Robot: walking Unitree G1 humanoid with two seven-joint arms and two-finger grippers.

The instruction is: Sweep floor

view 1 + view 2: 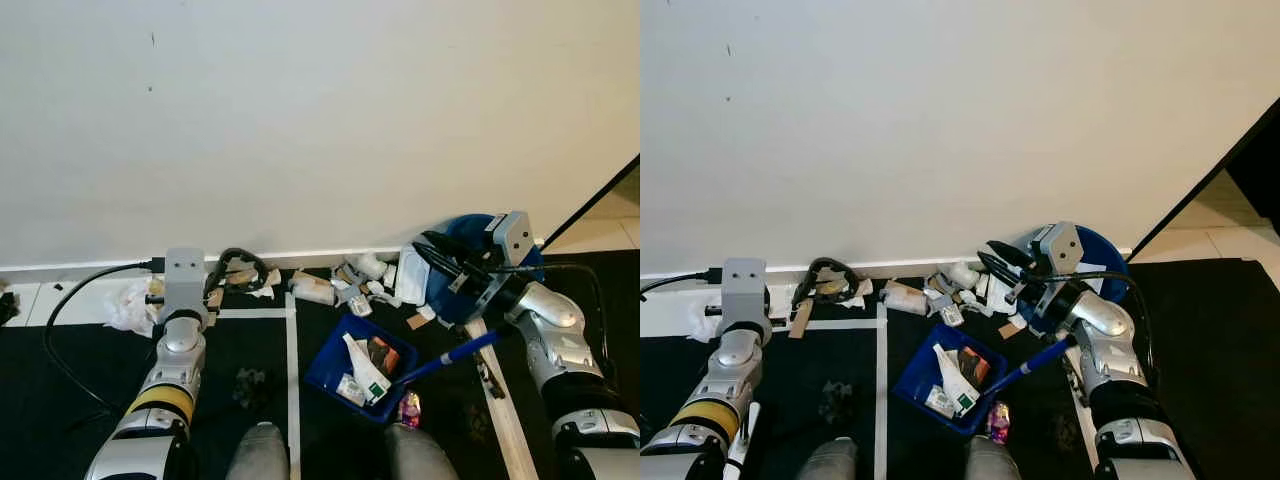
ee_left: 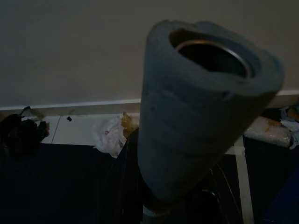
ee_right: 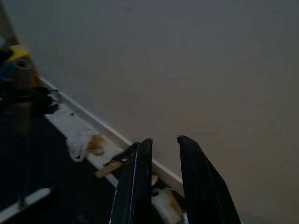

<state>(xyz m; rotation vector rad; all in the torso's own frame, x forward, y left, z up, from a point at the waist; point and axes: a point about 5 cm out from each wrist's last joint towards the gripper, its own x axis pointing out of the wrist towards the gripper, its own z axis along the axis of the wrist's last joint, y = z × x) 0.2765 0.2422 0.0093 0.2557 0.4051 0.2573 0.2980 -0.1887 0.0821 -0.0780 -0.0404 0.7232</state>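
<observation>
A blue dustpan lies on the dark floor in front of me, holding paper and packaging scraps. Its blue handle runs to the right, under my right forearm. More litter is piled along the white skirting. My right gripper hovers above that pile, pointing left, its fingers a little apart with nothing between them. My left gripper reaches toward the skirting and is shut on a broom handle, whose grey foam end looms close in the left wrist view.
A crumpled white plastic bag lies by the wall at left, with a black cable looping near it. A blue round object sits behind my right wrist. A wooden strip and white floor lines cross the dark floor.
</observation>
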